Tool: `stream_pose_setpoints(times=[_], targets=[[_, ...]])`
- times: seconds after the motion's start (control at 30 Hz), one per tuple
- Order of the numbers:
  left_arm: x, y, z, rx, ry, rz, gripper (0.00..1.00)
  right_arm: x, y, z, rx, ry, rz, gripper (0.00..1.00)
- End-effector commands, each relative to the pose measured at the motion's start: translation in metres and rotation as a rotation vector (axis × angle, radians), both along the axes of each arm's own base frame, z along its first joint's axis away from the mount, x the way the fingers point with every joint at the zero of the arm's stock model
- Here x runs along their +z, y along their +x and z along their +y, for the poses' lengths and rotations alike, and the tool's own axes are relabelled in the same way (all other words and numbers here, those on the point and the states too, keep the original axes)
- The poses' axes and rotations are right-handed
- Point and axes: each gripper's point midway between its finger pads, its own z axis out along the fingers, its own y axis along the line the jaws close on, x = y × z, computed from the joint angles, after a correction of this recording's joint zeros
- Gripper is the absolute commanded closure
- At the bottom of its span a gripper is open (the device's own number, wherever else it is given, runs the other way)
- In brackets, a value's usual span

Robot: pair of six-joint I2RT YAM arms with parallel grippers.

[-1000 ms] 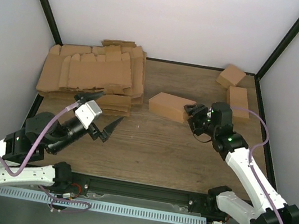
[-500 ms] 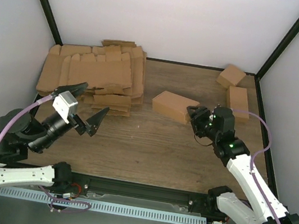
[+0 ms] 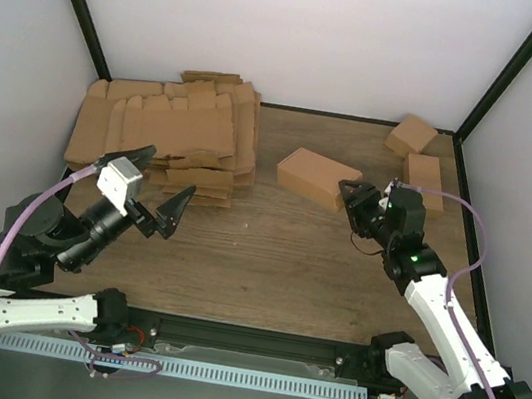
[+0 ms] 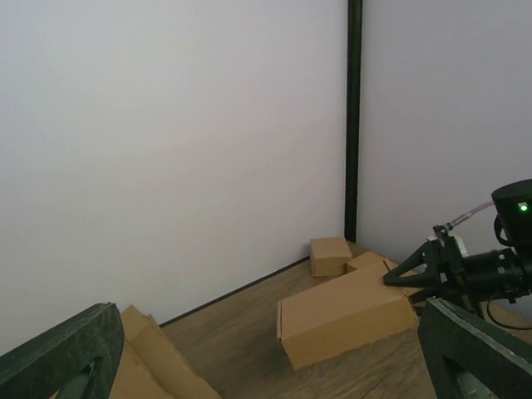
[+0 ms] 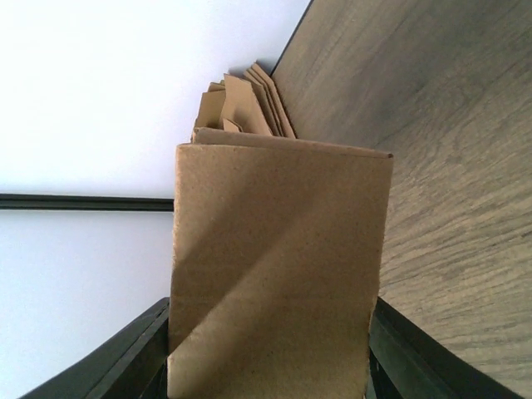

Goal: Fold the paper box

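The left gripper [image 3: 173,171] hangs wide open, gripping nothing, with the pile of flat blanks [image 3: 166,128] just past its fingertips. The right gripper [image 3: 352,198] is clamped on one end of the paper box [image 3: 317,176], which juts out ahead of its fingers, shut, its inside hidden. Two smaller boxes [image 3: 413,135] lie farther back, to this gripper's right.

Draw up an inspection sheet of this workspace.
Surface: wooden table, no damage seen.
Job's things: box, closed oblong, one end in the right gripper.
Clutter: pile of blanks far left; two small boxes far right.
Grippers: left gripper open, empty; right gripper shut on the box.
Cables: purple cables along both arms, clear of the box.
Surroundings: white walls, black frame.
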Motion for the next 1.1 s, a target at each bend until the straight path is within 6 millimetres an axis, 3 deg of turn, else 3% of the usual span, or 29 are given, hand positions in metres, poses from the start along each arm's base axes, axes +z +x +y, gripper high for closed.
stream_pose_setpoints(times=[0.0, 0.33, 0.7, 0.93, 1.07], targets=[[-0.004, 0.005, 0.007, 0.046, -0.017, 0.03, 0.0, 0.022, 0.006, 0.0, 0.018, -0.014, -0.105, 0.65], [0.002, -0.001, 0.007, 0.012, -0.014, 0.007, 0.0, 0.034, 0.006, -0.009, -0.003, -0.033, -0.186, 0.66], [0.011, -0.008, 0.017, -0.009, -0.052, -0.019, 0.0, 0.051, 0.012, -0.049, -0.122, -0.052, -0.264, 0.67], [0.027, -0.02, 0.028, -0.061, -0.119, -0.07, 0.0, 0.054, 0.011, -0.062, -0.186, -0.072, -0.279, 0.68], [0.025, -0.025, 0.027, -0.084, -0.123, -0.098, 0.0, 0.065, 0.007, -0.072, -0.234, -0.098, -0.323, 0.68]])
